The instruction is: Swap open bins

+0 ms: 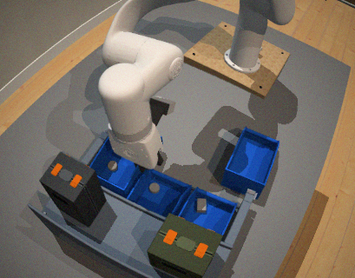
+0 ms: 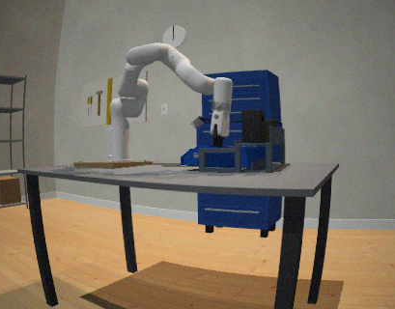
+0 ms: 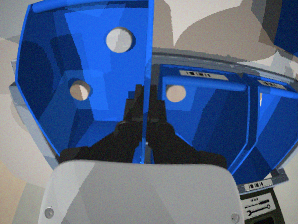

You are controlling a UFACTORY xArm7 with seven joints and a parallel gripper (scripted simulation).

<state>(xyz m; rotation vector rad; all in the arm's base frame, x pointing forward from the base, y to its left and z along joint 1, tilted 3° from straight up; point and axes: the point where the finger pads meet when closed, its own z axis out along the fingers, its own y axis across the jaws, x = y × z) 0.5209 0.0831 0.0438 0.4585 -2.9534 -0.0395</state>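
Progress: the first half appears complete. The empty bin [image 1: 253,158] stands on its base on the table top [image 1: 296,87], just beside the right end of the shelf [image 1: 241,213], and seems to rest on nothing else. The second half is under way. The loaded bin [image 1: 122,175], with two round parts [image 1: 112,165] in it, sits at the leftmost place, beside the two neighbouring bins, which stand level with open fronts out.

In the wrist view the loaded bin reaches farther forward than its neighbours, so I judge it not fully seated behind the lip. Whether its rear is under the board cannot be told.

Grasp: the gripper [image 3: 145,92] is clenched nearly to its limit. Its fingers pinch the thin right side wall of the loaded bin, one inside the bin and one on the side of the middle bin [image 3: 200,116].

Outstanding: seat the bin level, confirm the parts stay in, then release.
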